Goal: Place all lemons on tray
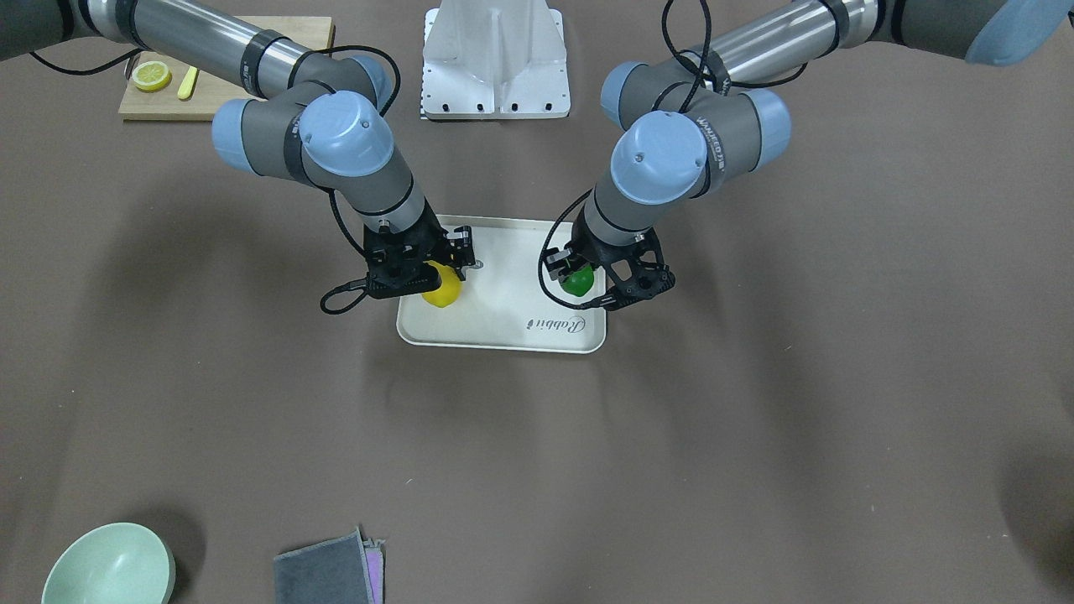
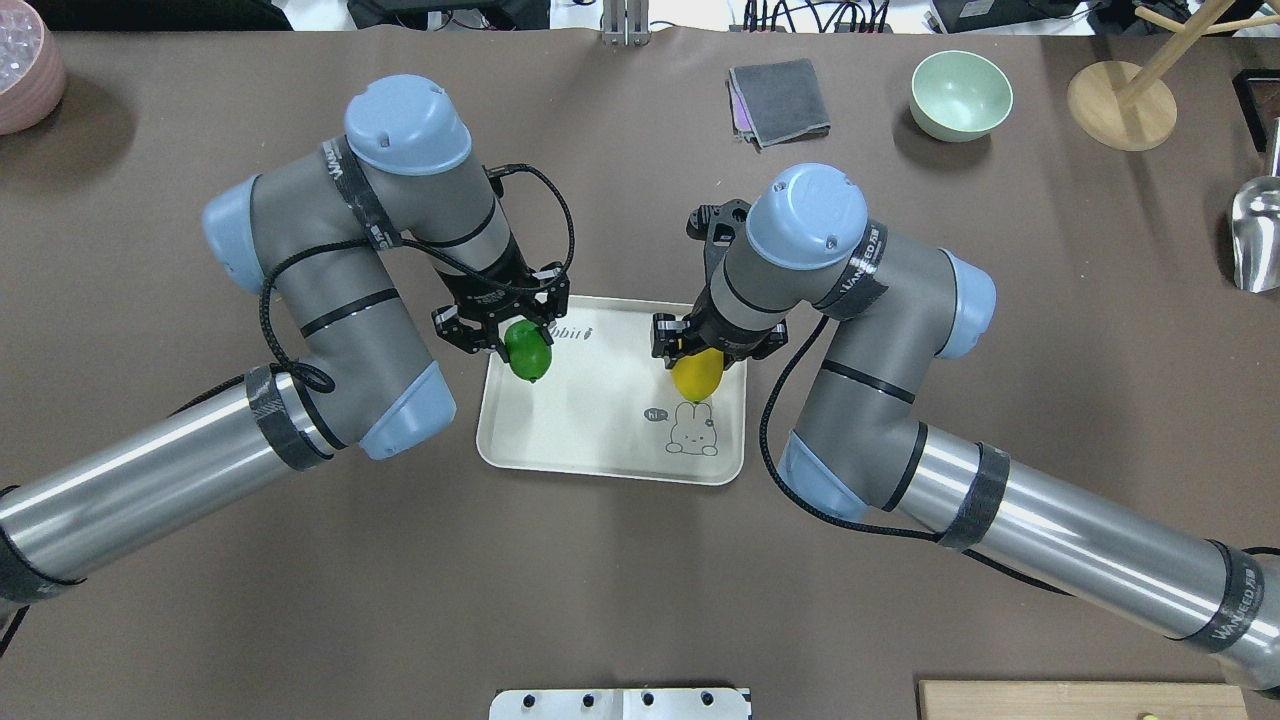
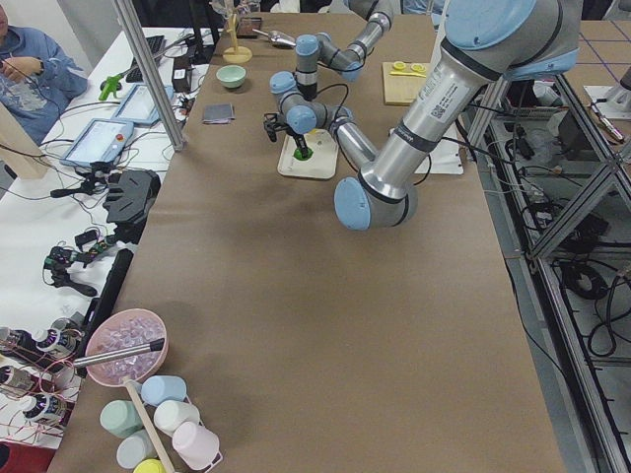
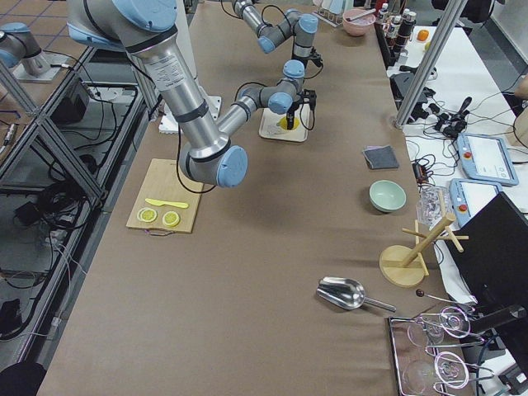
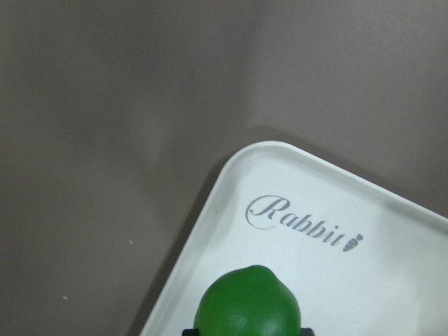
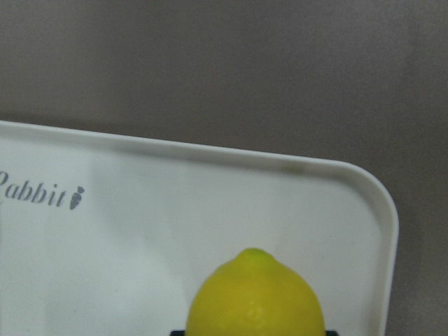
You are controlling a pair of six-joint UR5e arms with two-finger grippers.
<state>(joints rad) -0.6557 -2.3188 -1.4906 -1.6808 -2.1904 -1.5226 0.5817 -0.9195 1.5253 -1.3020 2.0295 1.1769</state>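
The cream-white tray [image 2: 600,440] with the rabbit drawing lies at the table's middle; it also shows in the front view [image 1: 503,323]. My left gripper [image 2: 518,338] is shut on the green lemon [image 2: 528,353] over the tray's far left corner, by the "Rabbit" script [image 5: 301,224]. The left wrist view shows the green lemon [image 5: 248,304] between the fingers. My right gripper [image 2: 697,355] is shut on the yellow lemon [image 2: 698,375] over the tray's right side, above the rabbit drawing. It also shows in the right wrist view [image 6: 255,297]. I cannot tell whether either lemon touches the tray.
A wooden cutting board [image 1: 218,92] holds two lemon slices [image 1: 152,75] on the robot's right. A green bowl [image 2: 961,95], a grey cloth [image 2: 778,100], a wooden stand [image 2: 1120,105] and a metal scoop [image 2: 1255,235] lie far right. A pink bowl [image 2: 25,75] sits far left.
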